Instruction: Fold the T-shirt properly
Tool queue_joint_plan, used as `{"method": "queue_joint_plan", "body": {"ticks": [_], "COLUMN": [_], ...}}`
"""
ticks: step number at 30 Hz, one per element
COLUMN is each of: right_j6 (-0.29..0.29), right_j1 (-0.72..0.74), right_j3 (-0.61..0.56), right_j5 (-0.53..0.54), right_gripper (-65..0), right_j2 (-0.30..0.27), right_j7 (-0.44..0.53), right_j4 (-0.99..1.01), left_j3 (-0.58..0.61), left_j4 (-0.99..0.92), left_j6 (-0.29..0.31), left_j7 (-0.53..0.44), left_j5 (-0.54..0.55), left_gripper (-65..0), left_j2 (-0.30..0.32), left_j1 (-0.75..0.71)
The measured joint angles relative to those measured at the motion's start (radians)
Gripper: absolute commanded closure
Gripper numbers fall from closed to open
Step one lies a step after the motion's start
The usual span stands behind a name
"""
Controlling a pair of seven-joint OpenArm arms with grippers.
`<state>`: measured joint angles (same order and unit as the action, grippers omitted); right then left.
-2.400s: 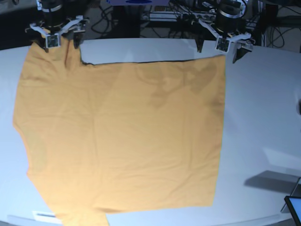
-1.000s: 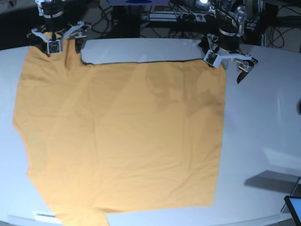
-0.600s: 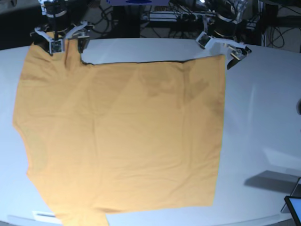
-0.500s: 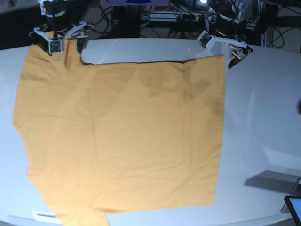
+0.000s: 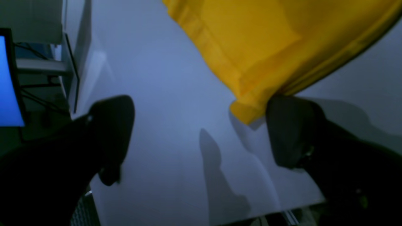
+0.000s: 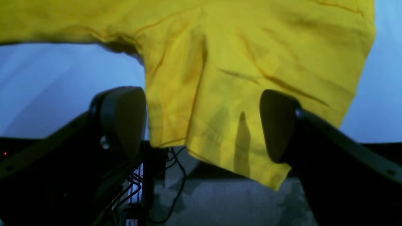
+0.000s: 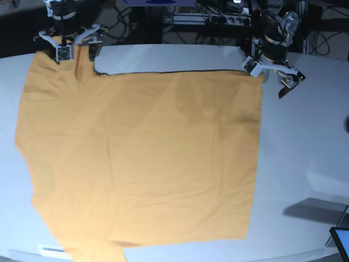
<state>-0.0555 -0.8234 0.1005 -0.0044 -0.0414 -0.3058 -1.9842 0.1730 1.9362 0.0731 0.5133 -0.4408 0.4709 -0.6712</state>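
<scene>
The orange-yellow T-shirt (image 7: 142, 158) lies flat on the white table (image 7: 305, 136), one sleeve at the far left corner. My right gripper (image 7: 68, 46) hovers open over that sleeve. In the right wrist view the sleeve (image 6: 238, 78) hangs past the table's back edge, between the spread fingers (image 6: 122, 119) of the gripper (image 6: 199, 125). My left gripper (image 7: 271, 73) stands open at the shirt's far right corner. In the left wrist view that hemmed corner (image 5: 248, 110) lies just beside one fingertip (image 5: 292, 131), and the rest of the gap between the fingers shows only bare table.
Cables and equipment crowd the dark space behind the table (image 7: 180, 19). A lit screen (image 7: 341, 240) stands at the front right edge, also seen as a blue screen (image 5: 8, 78). A small white label (image 7: 52, 249) lies by the shirt's front left corner.
My left gripper has swung from behind the shirt's far right corner forward and to the right, still open. The right gripper has hardly moved. The shirt lies as before, except that its far right corner has shifted forward a little.
</scene>
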Motion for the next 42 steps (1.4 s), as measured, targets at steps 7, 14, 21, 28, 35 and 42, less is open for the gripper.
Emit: {"method": "queue_joint_plan", "body": {"ticks": [7,14,21,28,35,42], "right_j6": [0.0,0.0,0.002,0.002,0.002,0.002], "right_j1": [0.0,0.002,-0.003,0.003,0.005,0.005], "right_j3": [0.0,-0.005,0.0,-0.003,-0.003,-0.002], "right_j5": [0.0,0.0,0.0,0.0,0.0,0.0], "right_gripper": [-53.0,-53.0,-53.0,-53.0,-52.5,-52.2], "right_j2": [-0.001,0.003,0.003,0.003,0.003,0.003], "right_j7": [0.0,0.004,0.0,0.0,0.001,0.0], "right_j4": [0.0,-0.001,-0.001,-0.001,-0.001,-0.001], "left_j3": [0.021,0.212,0.225,0.234,0.233,0.2], "left_j4": [-0.024,-0.089,-0.071,-0.043,-0.029,-0.004], "left_j6": [-0.021,-0.07,-0.038,0.008,0.023,0.046], "left_j7": [-0.007,0.073,0.086,0.098,0.101,0.112], "left_j5": [-0.009,-0.076,-0.059,-0.014,0.002,0.028], "left_gripper": [-65.0,-65.0,-49.7,-23.9,-9.9,0.0], "left_j2": [0.001,0.055,0.056,0.082,0.102,0.092], "left_j1": [0.017,0.17,0.169,0.13,0.106,0.097]}}
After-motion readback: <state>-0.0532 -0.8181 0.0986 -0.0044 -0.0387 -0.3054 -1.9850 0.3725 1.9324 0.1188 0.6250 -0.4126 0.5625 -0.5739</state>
